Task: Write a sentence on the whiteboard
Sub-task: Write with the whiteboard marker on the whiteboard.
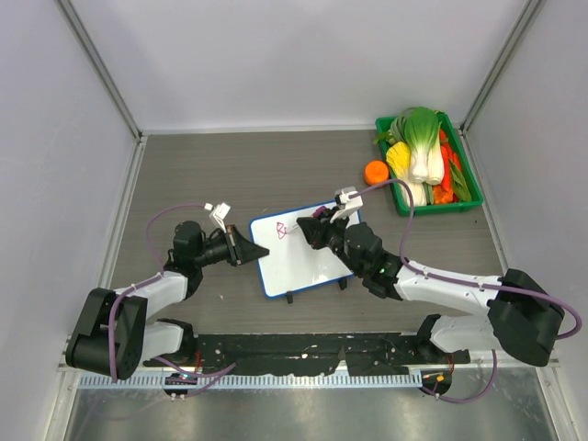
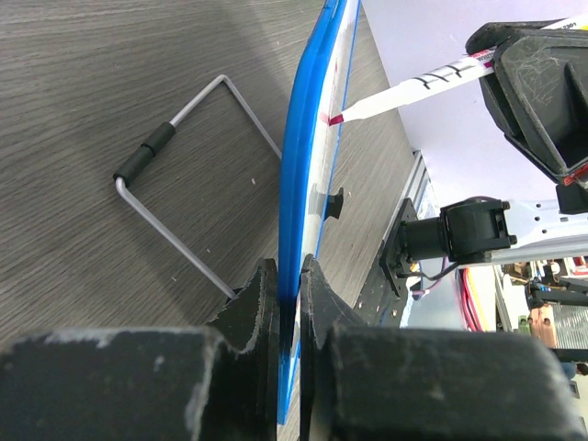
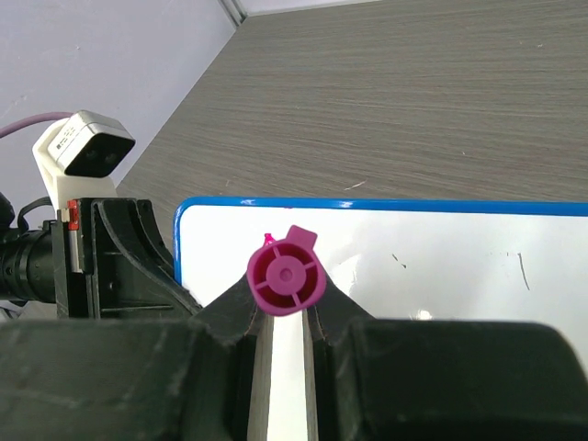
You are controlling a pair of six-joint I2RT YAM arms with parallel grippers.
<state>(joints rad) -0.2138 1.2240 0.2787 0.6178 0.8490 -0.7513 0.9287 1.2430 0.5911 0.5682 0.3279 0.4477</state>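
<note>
The whiteboard (image 1: 303, 257) sits propped at the middle of the table (image 1: 230, 175), its face tilted up. The left pincer (image 1: 258, 252) is closed tight on the board's 9 o'clock edge. In the left wrist view the blue frame is pinched between the two black fingers, with the wire stand (image 2: 175, 207) lying on the table behind it.

The right pincer (image 1: 318, 226) reaches over the board's 3 o'clock edge and is clamped around a marker (image 3: 287, 274), its magenta end cap pointing back at the wrist camera. The marker's tip meets the board face where a few pink strokes of writing (image 1: 283, 230) stand, at the board's 10 o'clock corner. The strokes are too small to read.

At 2 o'clock on the table, well apart from the board, a green bin (image 1: 457, 208) holds vegetables (image 1: 418, 138), with an orange ball (image 1: 377, 171) just beside it.
</note>
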